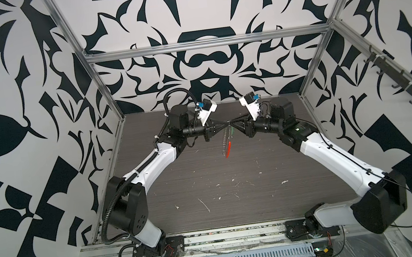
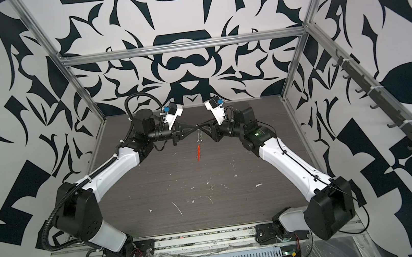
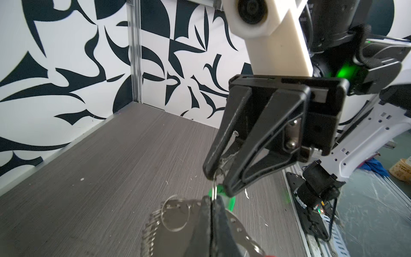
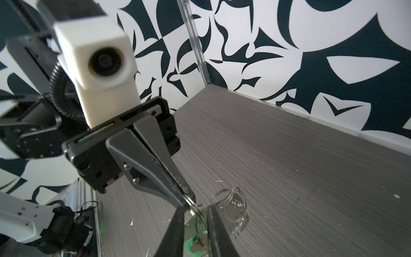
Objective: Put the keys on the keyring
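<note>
In both top views the two grippers meet tip to tip above the middle of the table. The keyring (image 1: pixel 225 145) hangs below them, its red segment (image 2: pixel 198 154) lowest. My left gripper (image 3: pixel 211 199) is shut on the keyring's wire at its top, as the right wrist view also shows (image 4: pixel 189 199). My right gripper (image 4: pixel 195 208) stands slightly open around the same wire, its fingers (image 4: pixel 175 231) apart from it. The keys, a green tag (image 4: pixel 190 244), hang just under the jaws among silvery pieces (image 3: pixel 155 227); the left fingers partly hide the tag (image 3: pixel 231 203).
The grey wood-grain table (image 1: pixel 234 192) carries small white flecks. Patterned walls and aluminium frame posts (image 1: pixel 104 93) close in the back and both sides. A rail with the arm bases (image 1: pixel 229 238) runs along the front edge.
</note>
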### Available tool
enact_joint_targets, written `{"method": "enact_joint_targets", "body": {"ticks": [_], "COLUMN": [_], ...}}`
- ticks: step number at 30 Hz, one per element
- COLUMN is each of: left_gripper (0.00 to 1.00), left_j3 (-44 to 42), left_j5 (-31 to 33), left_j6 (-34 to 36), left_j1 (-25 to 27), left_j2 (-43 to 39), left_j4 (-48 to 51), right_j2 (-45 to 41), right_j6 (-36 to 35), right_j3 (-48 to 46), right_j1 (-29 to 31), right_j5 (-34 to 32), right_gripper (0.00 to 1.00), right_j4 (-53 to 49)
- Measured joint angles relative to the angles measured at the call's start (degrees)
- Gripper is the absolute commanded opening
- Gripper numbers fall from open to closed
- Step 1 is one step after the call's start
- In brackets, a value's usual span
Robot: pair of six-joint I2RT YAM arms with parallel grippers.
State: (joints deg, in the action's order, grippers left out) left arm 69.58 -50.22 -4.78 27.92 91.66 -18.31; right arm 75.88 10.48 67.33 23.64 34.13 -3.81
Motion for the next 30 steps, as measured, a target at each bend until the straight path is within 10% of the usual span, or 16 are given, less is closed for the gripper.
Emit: {"method": "enact_joint_targets", "body": {"ticks": [11,30], "left_gripper": [0.0,0.0], "left_j3": [-1.77,-2.67], "left_j5": [1.36,1.14], "left_j6": [-6.64,-14.29], "left_j1": [0.0,-0.07], "left_j2": [0.0,0.0], "left_j4": [-10.21,-19.65], "right_j2": [0.9,5.62], "right_j6": [11.87,23.82], "right_j3": [-0.07,-1.36], "right_j1": [-4.37,-6.62], "right_j5": [8.96,20.24], "right_gripper": [0.44,0.34], "right_j4": [8.33,22.6]}}
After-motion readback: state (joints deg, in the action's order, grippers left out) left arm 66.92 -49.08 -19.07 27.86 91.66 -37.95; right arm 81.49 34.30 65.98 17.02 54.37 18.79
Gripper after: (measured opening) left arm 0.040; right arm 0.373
